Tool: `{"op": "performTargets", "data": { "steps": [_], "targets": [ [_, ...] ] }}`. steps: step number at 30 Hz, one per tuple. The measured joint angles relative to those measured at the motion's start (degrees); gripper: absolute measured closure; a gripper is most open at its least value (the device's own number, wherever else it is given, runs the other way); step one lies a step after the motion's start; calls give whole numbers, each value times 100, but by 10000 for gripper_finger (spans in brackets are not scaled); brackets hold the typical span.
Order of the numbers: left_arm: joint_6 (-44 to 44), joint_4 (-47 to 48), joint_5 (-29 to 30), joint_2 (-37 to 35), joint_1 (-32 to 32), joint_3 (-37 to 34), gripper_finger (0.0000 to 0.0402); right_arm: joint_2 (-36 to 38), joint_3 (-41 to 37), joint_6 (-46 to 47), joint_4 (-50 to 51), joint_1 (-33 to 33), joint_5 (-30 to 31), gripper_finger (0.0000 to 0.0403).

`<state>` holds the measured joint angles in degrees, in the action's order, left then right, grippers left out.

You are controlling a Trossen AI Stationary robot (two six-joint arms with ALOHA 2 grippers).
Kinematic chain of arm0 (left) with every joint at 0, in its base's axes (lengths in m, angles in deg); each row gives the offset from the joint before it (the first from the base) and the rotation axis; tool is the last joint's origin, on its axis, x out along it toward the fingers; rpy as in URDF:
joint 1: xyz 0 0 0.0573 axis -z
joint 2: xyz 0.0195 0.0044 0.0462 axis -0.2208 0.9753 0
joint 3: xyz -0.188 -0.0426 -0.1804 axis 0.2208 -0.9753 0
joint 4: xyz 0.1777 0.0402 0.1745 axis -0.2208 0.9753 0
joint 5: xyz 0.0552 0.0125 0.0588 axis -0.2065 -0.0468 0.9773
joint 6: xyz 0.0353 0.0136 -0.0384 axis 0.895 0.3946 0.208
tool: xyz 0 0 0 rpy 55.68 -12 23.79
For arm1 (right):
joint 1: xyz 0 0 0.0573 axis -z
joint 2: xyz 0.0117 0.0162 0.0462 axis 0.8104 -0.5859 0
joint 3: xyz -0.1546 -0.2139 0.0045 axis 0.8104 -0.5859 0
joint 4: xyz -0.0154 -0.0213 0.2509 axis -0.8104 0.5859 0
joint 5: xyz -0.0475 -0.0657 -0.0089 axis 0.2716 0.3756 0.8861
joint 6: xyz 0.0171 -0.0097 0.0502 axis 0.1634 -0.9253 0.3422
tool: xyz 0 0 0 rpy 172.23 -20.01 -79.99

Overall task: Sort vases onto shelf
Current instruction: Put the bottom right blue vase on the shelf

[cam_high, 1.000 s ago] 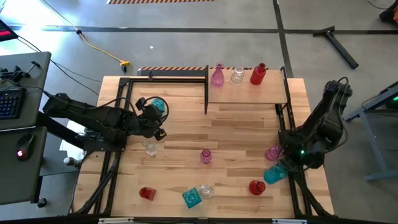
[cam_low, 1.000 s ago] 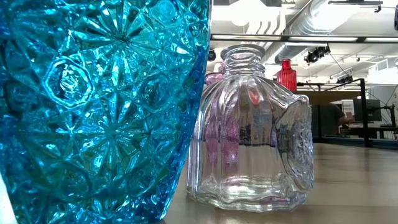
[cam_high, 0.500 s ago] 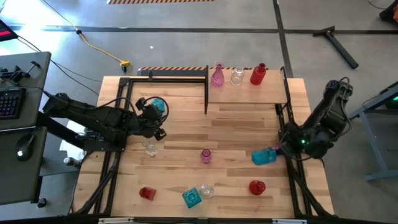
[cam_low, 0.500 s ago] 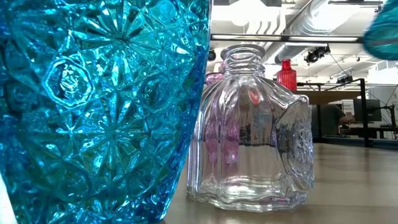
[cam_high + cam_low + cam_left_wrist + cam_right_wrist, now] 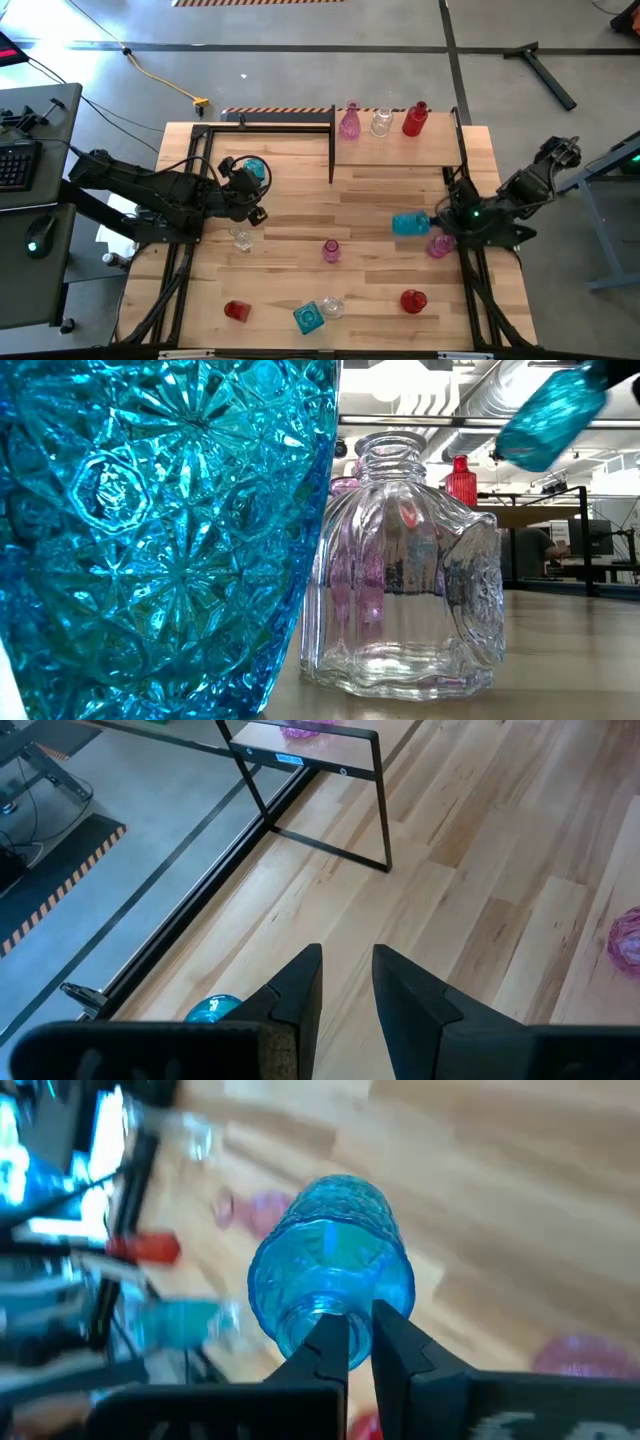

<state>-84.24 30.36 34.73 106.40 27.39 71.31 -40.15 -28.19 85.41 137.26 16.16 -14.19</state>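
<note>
My right gripper (image 5: 432,226) is shut on a teal vase (image 5: 409,224), which is carried above the table's right half; the low view shows it high up (image 5: 548,415). The shelf (image 5: 400,150) at the far right carries a pink vase (image 5: 349,122), a clear vase (image 5: 381,122) and a red vase (image 5: 415,118), all upright. My left gripper (image 5: 346,965) hangs open and empty over the table's left half (image 5: 255,213). A round teal vase (image 5: 252,168) and a clear vase (image 5: 241,238) stand close to it. My right gripper pinches the teal vase at the rim of its mouth (image 5: 318,1318) between its two fingers (image 5: 330,1342); one finger seems to sit in the opening and the other outside. The vase is lifted clear and lies nearly level, its base toward the table's left.
Standing on the table are a pink vase (image 5: 331,250) in the middle, another pink vase (image 5: 440,245) under my right arm and a red vase (image 5: 413,300) near it. A red vase (image 5: 236,310), a teal one (image 5: 308,318) and a clear one (image 5: 332,307) stand at the near edge.
My right gripper has swung toward the table's far edge and a little leftward with the teal vase. The vase has turned from slanting toward the near edge to pointing at the table's left, and stays clear of the table. The pink vase beneath the arm now shows.
</note>
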Motion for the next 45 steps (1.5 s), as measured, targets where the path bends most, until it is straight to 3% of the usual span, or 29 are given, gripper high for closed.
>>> {"op": "performTargets", "data": {
  "steps": [14,22,31,38,45],
  "targets": [
    [99,0,0,-2,1,0,319,267,84,-1178,10,1645,347,402],
    [99,0,0,-2,1,0,319,250,950,-2082,410,2496,412,402],
    [99,-1,0,-1,1,0,319,165,2070,-2109,1777,3204,632,402],
    [99,-2,0,0,1,0,319,-187,2803,-2157,2308,3625,689,402],
    [97,-1,0,-1,2,0,319,-681,3468,-2832,2292,3981,881,402]
  ]
}}
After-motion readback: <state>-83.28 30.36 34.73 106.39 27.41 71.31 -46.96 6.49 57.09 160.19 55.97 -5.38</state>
